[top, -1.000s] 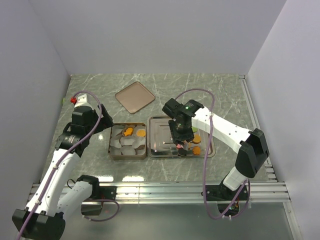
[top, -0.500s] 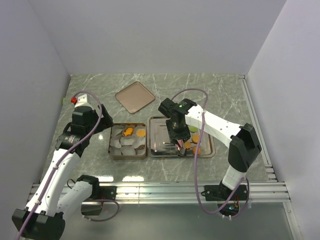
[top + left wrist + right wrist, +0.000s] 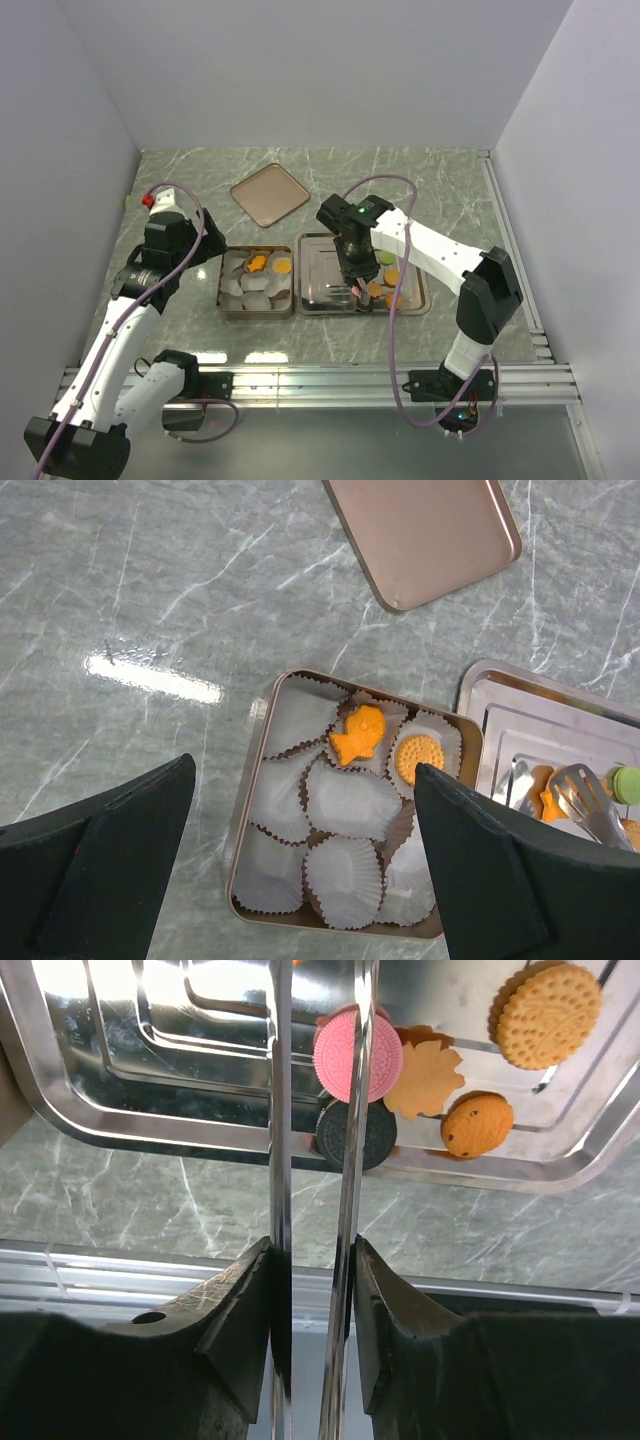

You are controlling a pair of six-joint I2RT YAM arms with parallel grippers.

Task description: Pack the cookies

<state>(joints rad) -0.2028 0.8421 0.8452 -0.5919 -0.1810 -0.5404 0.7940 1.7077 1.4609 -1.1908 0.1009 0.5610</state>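
Now: right tool point(image 3: 312, 1260) clamped on thin steel tongs point(image 3: 280, 1110), blades narrowly apart, one crossing round pink cookie point(image 3: 335, 1055) in shiny steel tray point(image 3: 120, 1110). I judge pick being lined up. Left tool point(image 3: 303, 780) spread wide, empty, above bronze square tin point(image 3: 247, 810) of white paper cups point(image 3: 345, 805); two orange cookies point(image 3: 358, 732) already inside.

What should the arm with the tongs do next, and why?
Probably squeeze the tongs onto the pink cookie: the right gripper holds their blades over it in the tray, one crossing it, one just left, and the tin holds only two cookies.
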